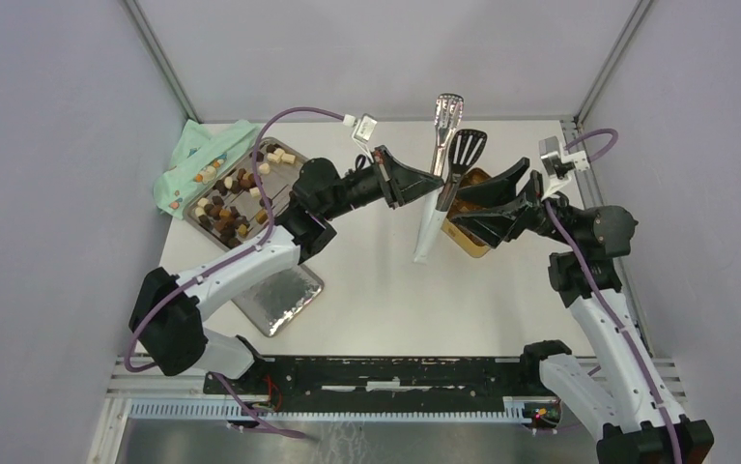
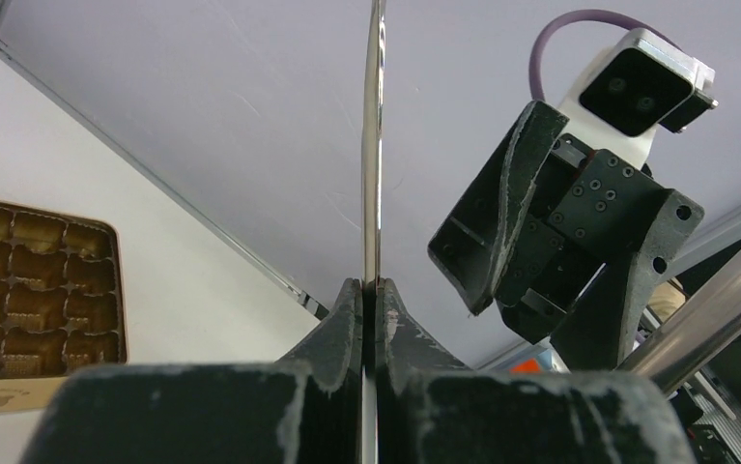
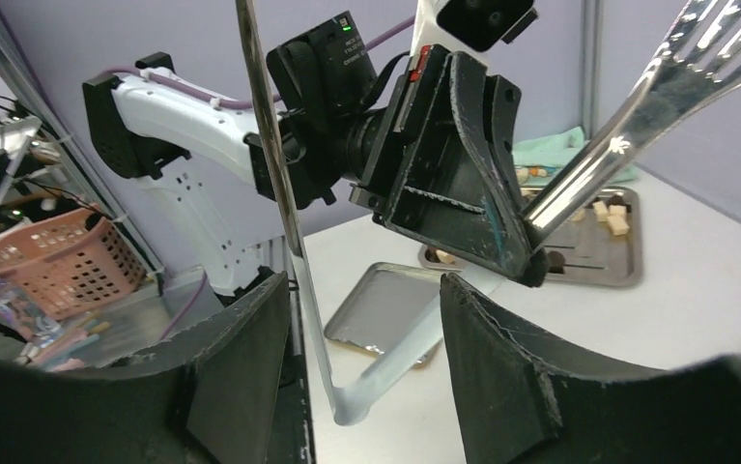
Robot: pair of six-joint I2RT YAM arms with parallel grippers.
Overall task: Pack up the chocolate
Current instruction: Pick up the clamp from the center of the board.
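**Table stock, left to right**

You have a mint-green bag at far left, beside the tray that carries the chocolate: loose dark brown, light brown and cream pieces. A second tray lies nearer the arm bases. Your left gripper is clamped tight on one arm of the tongs. Your right gripper has its jaws apart around the other arm, above the gold tin.
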